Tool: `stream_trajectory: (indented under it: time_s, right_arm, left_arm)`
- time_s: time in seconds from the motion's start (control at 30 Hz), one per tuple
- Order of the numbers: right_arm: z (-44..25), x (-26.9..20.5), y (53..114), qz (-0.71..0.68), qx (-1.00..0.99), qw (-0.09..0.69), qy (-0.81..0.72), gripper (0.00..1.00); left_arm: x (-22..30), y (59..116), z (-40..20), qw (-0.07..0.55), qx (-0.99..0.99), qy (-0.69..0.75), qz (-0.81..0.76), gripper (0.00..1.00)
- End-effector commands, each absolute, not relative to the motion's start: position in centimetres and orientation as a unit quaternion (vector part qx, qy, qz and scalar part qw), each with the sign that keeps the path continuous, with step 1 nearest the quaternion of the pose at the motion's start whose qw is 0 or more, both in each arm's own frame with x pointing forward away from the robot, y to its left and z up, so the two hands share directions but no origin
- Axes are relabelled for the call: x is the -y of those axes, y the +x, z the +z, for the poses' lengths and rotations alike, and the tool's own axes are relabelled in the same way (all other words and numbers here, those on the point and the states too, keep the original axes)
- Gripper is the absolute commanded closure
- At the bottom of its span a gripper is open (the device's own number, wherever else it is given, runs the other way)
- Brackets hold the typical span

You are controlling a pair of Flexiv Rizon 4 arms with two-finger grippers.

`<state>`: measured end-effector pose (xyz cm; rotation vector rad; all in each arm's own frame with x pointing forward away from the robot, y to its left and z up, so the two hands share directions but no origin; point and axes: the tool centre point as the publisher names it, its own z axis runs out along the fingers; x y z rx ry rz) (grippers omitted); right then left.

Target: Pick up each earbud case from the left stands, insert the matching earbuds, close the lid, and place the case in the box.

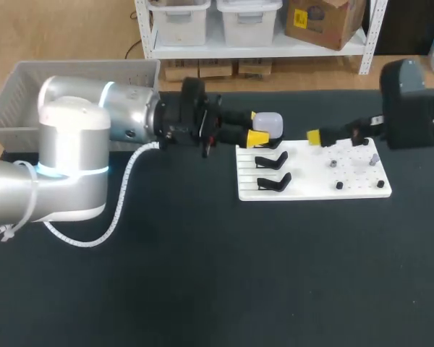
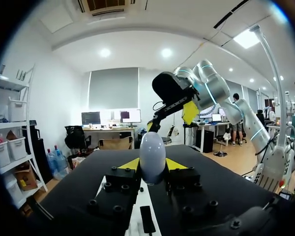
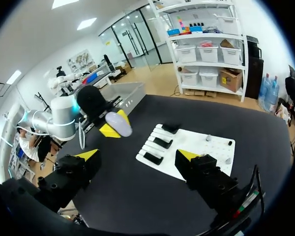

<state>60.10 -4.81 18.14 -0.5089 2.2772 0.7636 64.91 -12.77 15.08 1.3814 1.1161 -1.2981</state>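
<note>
A white earbud case [image 1: 270,123] is held above the back left corner of the white board [image 1: 311,189], with my left gripper [image 1: 261,128] shut on it. In the left wrist view the case [image 2: 152,156] stands upright and closed between the yellow tips of the left gripper [image 2: 152,166]. Black stands [image 1: 273,160] on the board's left part carry nothing. Small earbuds [image 1: 333,164] sit on the pegged right part. My right gripper [image 1: 324,136] hovers open over the board's back edge, a little right of the case. The right gripper [image 3: 137,156] holds nothing.
A grey basket [image 1: 79,79] stands at the back left corner of the table, behind my left arm. The board [image 3: 187,147] lies right of centre on the dark table top.
</note>
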Motion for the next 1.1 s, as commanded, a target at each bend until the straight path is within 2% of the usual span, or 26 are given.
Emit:
stream_trajectory:
  time_s: [0.03, 0.5, 1.1]
  right_arm:
    - [18.6, 3.3, 59.4, 0.293, -0.879, 0.323, -0.193, 0.00]
    - [17.8, -0.7, 60.5, 0.302, -0.891, 0.271, -0.203, 0.00]
    - [15.5, -0.3, 63.9, 0.298, -0.903, 0.252, -0.180, 0.00]
  left_arm:
    - [13.0, 65.0, 14.9, 0.454, -0.453, 0.559, -0.526, 1.00]
    - [13.1, 65.0, 14.8, 0.459, -0.454, 0.559, -0.521, 1.00]
    - [13.1, 65.0, 14.8, 0.459, -0.454, 0.559, -0.521, 1.00]
